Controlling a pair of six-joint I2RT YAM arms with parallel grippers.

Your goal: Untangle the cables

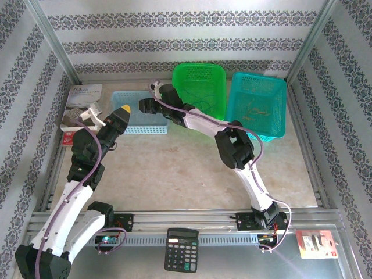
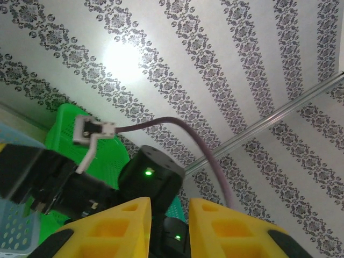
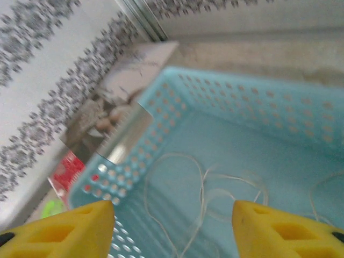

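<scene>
Several thin white cables (image 3: 201,183) lie loose on the floor of the pale blue basket (image 3: 252,102), which sits at about 11 o'clock on the table in the top view. They curl in soft loops that cross one another near the basket's middle, so I judge the separating unfinished. Faint strands also show in the green basket (image 1: 199,65) at 12 o'clock and tan ones in the teal basket (image 1: 260,77) at 1 o'clock. These look like wires already sorted out, though they are too fine to be sure.

The right gripper (image 3: 172,209) hovers over the blue basket, its yellow fingers spread wide with nothing between them. The left gripper (image 2: 169,201), at that basket's 9 o'clock end, faces the patterned wall. Its fingers are parted by a narrow gap, with no wire seen in it.

The cables are hair-fine and limp, lying wherever they fall. All three baskets are rigid moulded plastic with perforated walls and rounded rims. The fingers are blocky, matt yellow wedges with hollow pockets.
</scene>
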